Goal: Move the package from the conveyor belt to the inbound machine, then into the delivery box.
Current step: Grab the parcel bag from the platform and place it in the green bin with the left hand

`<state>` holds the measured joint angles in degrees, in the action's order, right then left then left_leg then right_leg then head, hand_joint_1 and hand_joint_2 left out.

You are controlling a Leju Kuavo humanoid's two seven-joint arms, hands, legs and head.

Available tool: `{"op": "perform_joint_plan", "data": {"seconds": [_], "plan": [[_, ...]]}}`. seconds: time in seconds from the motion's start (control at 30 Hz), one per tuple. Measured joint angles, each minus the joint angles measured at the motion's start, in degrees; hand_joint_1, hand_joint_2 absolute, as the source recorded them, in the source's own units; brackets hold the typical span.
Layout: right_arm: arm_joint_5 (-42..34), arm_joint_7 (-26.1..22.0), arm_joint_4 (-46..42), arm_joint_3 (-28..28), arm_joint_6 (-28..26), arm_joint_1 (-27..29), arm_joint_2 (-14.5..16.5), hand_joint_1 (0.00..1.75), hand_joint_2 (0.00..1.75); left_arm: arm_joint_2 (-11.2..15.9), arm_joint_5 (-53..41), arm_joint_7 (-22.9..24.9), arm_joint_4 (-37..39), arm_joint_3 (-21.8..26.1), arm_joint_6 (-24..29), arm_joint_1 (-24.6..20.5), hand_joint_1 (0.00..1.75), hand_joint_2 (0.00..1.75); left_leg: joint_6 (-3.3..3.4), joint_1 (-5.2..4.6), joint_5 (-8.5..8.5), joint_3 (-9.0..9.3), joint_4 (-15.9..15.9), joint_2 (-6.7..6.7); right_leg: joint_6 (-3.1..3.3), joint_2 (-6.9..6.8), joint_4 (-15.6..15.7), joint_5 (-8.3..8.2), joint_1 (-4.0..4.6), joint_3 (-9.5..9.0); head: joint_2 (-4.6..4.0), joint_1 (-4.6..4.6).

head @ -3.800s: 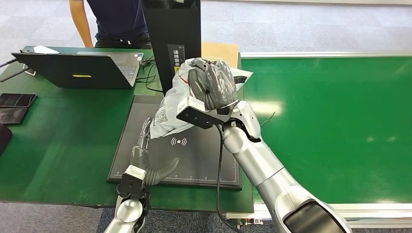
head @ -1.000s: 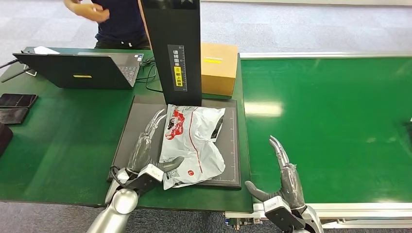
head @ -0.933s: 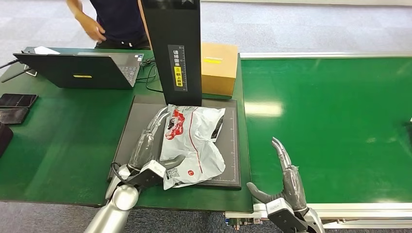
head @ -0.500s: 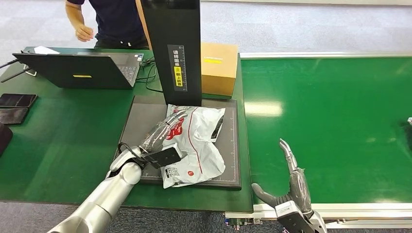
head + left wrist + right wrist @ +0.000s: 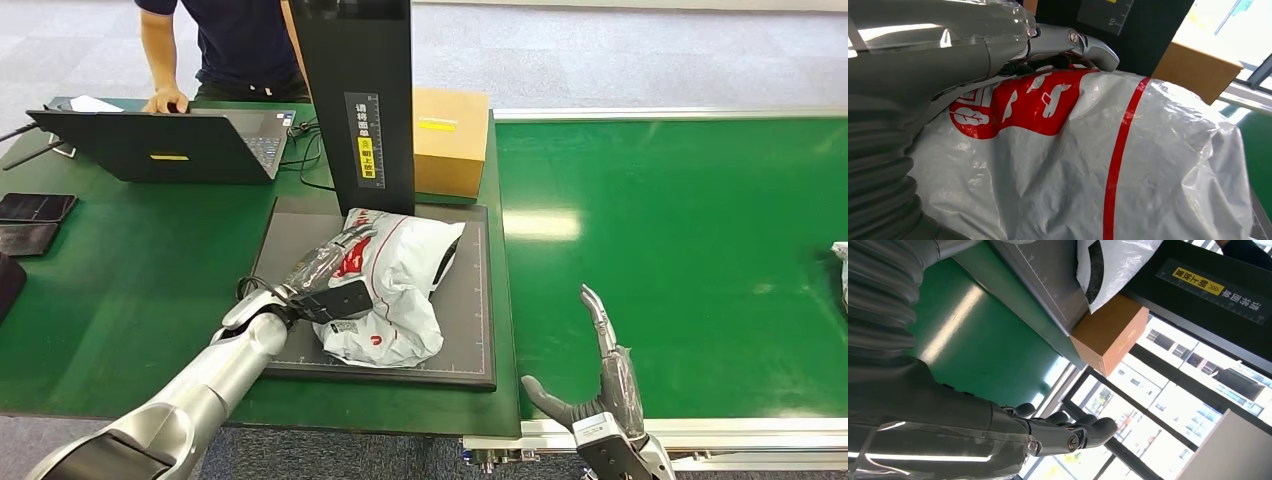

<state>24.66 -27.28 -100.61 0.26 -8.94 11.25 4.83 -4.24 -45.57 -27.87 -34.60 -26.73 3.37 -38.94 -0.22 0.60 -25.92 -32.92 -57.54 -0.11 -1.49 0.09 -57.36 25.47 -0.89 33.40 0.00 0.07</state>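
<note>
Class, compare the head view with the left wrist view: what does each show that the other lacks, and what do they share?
Head view alone: the open black laptop, a person's hand beside it, the green conveyor belt, the flat dark grey scanning pad and the right hand, held open over the belt's near edge.

Left wrist view alone: close detail of the red stripe and the creases in the plastic.

Both: the white plastic package with red print, the left hand resting on it, the black upright scanner post and the brown cardboard box.

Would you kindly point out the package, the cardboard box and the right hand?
package (image 5: pixel 400 290), head view, white middle of the bag.
cardboard box (image 5: pixel 452 140), head view, front face.
right hand (image 5: pixel 600 395), head view, palm.
</note>
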Motion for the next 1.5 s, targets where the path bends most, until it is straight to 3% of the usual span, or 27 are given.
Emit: {"op": "perform_joint_plan", "data": {"seconds": [0.07,0.2,1.17,1.5], "plan": [[-0.02,0.0,0.01,0.0,0.16,-0.03,0.0,0.0,1.75,0.0,0.24,-0.29,0.94,-0.02,0.2,-0.15,0.0,1.75,0.0,0.0,0.0,0.0,0.0,0.0,0.0,0.0,0.0,0.0,0.0,-0.02,0.0,0.0],[-0.02,0.0,0.22,0.01,0.66,-0.4,0.0,0.0,1.75,0.07,0.61,-1.12,2.11,-0.02,0.42,-0.14,1.75,1.75,0.0,0.0,0.0,0.01,0.01,0.0,0.0,0.0,0.0,0.0,0.0,-0.05,0.0,0.0],[-0.46,-0.19,2.01,-0.02,-0.07,-1.34,0.0,0.0,1.75,1.29,4.91,-6.65,2.62,0.44,1.76,0.03,1.75,1.75,0.0,0.0,0.0,0.11,0.01,-0.01,0.0,-0.01,-0.01,0.0,0.0,-0.13,0.0,0.0],[0.77,0.02,0.69,-0.77,-1.17,0.57,0.23,0.0,1.75,3.87,9.6,-6.88,-5.25,5.4,6.93,2.41,1.75,1.75,0.0,0.01,0.0,0.01,0.01,0.0,0.01,0.0,-0.01,0.01,0.01,-0.02,0.0,0.01]]}}
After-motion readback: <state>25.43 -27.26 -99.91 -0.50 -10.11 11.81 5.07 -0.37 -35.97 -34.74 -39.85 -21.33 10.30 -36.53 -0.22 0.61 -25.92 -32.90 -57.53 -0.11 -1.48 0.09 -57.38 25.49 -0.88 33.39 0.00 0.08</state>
